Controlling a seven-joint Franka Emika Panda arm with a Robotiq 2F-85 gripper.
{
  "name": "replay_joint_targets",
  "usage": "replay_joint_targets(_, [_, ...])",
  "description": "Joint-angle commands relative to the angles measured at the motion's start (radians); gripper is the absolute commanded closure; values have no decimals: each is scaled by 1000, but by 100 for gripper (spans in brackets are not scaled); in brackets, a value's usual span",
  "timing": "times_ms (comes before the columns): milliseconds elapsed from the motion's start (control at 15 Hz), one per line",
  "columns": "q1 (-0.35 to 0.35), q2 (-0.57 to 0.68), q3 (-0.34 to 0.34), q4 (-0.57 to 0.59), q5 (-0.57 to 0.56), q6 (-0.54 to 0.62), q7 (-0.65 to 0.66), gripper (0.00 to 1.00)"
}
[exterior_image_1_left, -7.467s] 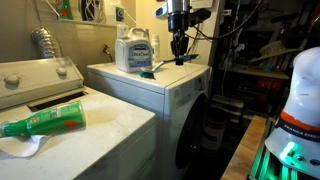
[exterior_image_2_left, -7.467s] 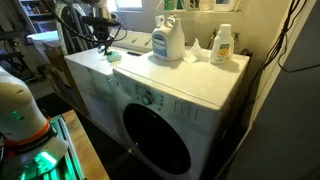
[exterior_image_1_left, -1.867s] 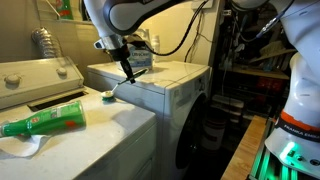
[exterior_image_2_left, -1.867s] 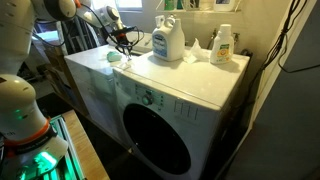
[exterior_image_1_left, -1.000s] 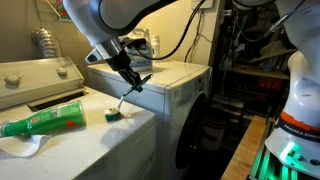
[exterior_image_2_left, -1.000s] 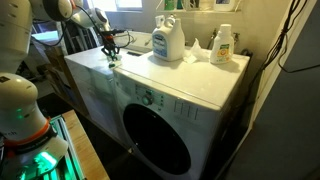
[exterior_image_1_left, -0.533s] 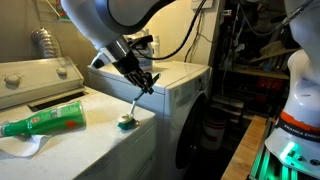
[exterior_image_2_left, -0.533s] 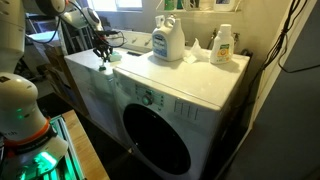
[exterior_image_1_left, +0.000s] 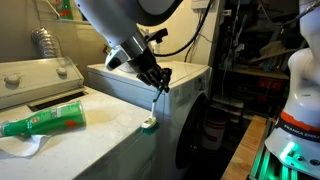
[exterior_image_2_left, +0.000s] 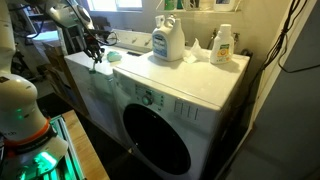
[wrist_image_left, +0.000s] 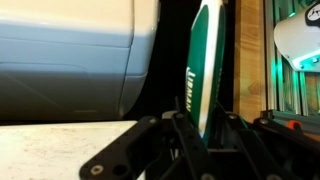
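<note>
My gripper (exterior_image_1_left: 158, 80) is shut on the handle of a long, thin green and white brush-like tool. The tool hangs down from the jaws, and its green head (exterior_image_1_left: 150, 125) is at the front right corner of the white top-load washer (exterior_image_1_left: 100, 135), beside the gap to the front-load machine (exterior_image_2_left: 190, 90). I cannot tell whether the head touches the washer top. In the wrist view the tool (wrist_image_left: 205, 70) runs out from between the jaws (wrist_image_left: 200, 132) over the dark gap between the machines and the wooden bench. In an exterior view the gripper (exterior_image_2_left: 97, 52) is above the far machine's edge.
A green bottle (exterior_image_1_left: 45, 120) lies on the washer top next to a white cloth (exterior_image_1_left: 20, 148). A detergent jug (exterior_image_2_left: 167, 42) and a smaller bottle (exterior_image_2_left: 222, 45) stand at the back of the front-load machine. A wooden bench edge (exterior_image_1_left: 240, 155) stands in front.
The gripper has carried the tool from higher up to low over the washer top, then forward and right, to the washer's front right corner, and a little lower. Its grip is unchanged.
</note>
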Motion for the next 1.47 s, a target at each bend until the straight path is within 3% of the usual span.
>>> replay_joint_targets(0, [-31, -130, 10, -73, 14, 89, -1, 94])
replay_joint_targets(267, [-61, -138, -27, -33, 3, 215, 66, 94])
replay_joint_targets(667, [-79, -23, -101, 23, -109, 393, 331, 94])
replay_joint_targets(1067, [-33, 161, -134, 209, -151, 368, 459, 94])
replay_joint_targets(1400, [15, 280, -164, 374, -144, 323, 474, 94])
